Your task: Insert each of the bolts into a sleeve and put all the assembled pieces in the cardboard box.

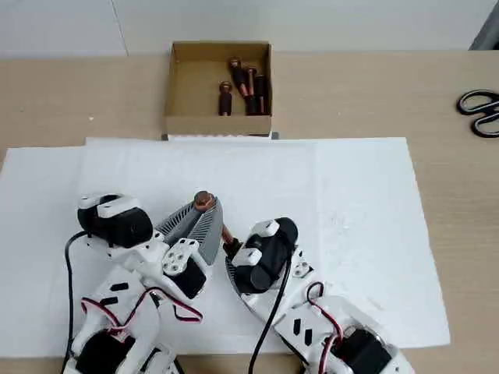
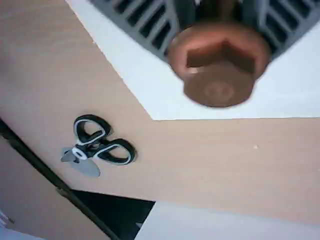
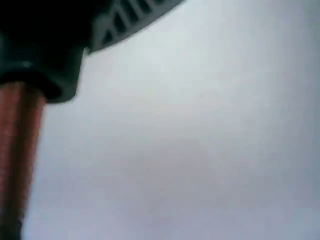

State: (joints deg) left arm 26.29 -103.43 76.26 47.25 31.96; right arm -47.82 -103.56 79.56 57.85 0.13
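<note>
Two arms sit low in the high view, on a white paper sheet (image 1: 351,202) spread over the table (image 1: 78,93). The left gripper (image 1: 204,206) is just left of the frame's centre. Its grey ribbed jaws are closed around a copper-coloured bolt (image 1: 203,200), whose round head stands clear at their tips. In the left wrist view, the hexagonal recess of that bolt head faces the camera.

The right gripper (image 1: 231,247) is just below and right of the left one. Its jaws are pinched on a black sleeve, from which the bolt's reddish-brown shank slants up and left toward the left jaws. In the right wrist view, the shank runs down the left edge from the end of the black sleeve, above the white sheet.

The cardboard box (image 1: 218,125) sits at top centre, touching the sheet's far edge. It holds several assembled pieces (image 1: 243,84) clustered in its right half. Black-handled scissors (image 1: 479,113) lie at the right edge of the table.
</note>
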